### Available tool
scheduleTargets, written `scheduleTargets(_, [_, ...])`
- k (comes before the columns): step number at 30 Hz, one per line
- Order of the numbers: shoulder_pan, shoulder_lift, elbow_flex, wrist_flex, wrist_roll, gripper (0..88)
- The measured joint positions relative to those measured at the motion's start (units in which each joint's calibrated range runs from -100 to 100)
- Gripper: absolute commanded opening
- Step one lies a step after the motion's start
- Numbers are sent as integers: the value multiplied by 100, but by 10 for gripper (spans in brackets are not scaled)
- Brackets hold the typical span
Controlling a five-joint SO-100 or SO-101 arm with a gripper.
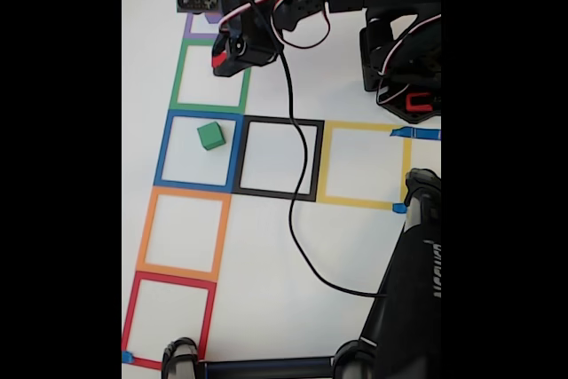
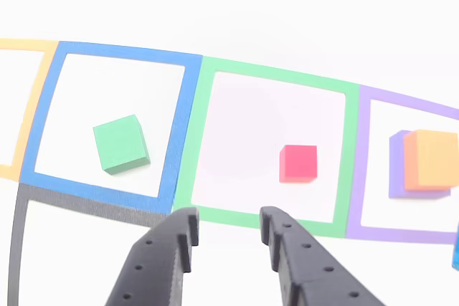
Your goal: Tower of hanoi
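Black gripper (image 2: 228,226) fingers fill the bottom of the other view, spread apart and empty, hovering at the near edge of the green tape square (image 2: 276,73). Beyond them sit four blocks — one red block (image 2: 298,163) inside that green square, one green block (image 2: 121,144) in the blue square (image 2: 118,51), one orange block (image 2: 431,159) stacked on one purple block (image 2: 396,166) in the purple square (image 2: 362,163). So the tower looks split across three squares; rebuilding remains. From the fixed view, the green block (image 1: 210,136) lies on the desk (image 1: 266,246), arm above the green square.

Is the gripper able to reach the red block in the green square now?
Probably yes. The gripper is open just short of the red block, which stands alone in the green tape square with bare paper between them.
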Motion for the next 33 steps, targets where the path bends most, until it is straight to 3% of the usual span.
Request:
scheduleTargets(7, [796, 549, -2541, 2217, 0, 52])
scheduleTargets(17, [1697, 397, -2833, 2934, 0, 79])
scheduleTargets(22, [2013, 68, -1549, 2152, 36, 113])
scheduleTargets(33, [2458, -861, 2125, -1258, 0, 205])
